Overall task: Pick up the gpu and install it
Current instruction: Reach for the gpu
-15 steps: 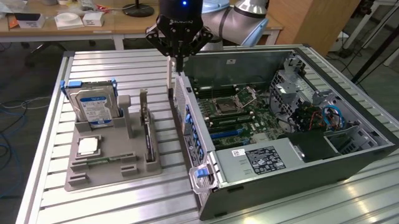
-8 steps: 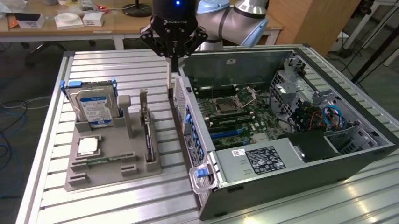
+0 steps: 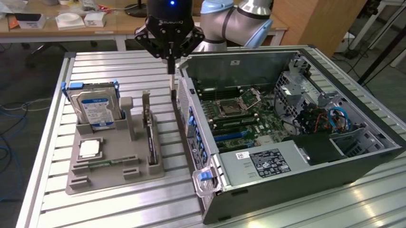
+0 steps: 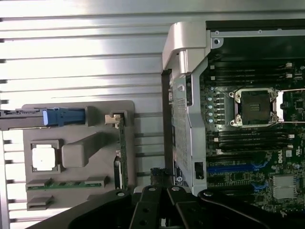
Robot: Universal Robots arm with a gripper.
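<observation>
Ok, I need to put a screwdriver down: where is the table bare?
Bare slats of the table lie behind the grey tray, toward the far edge, and in front of it. The strip between tray and computer case is narrow, with the gripper hanging above it.

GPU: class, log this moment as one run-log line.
pincer: shut, empty | gpu: upright in grey tray, untouched | computer case: side open

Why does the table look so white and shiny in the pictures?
Wrist view: light bounces off the ribbed metal table, washing its slats almost white, while the claw is a dark shape. Exterior view: bright glare patches sit on the table's near edge; the computer case looks darker inside.
</observation>
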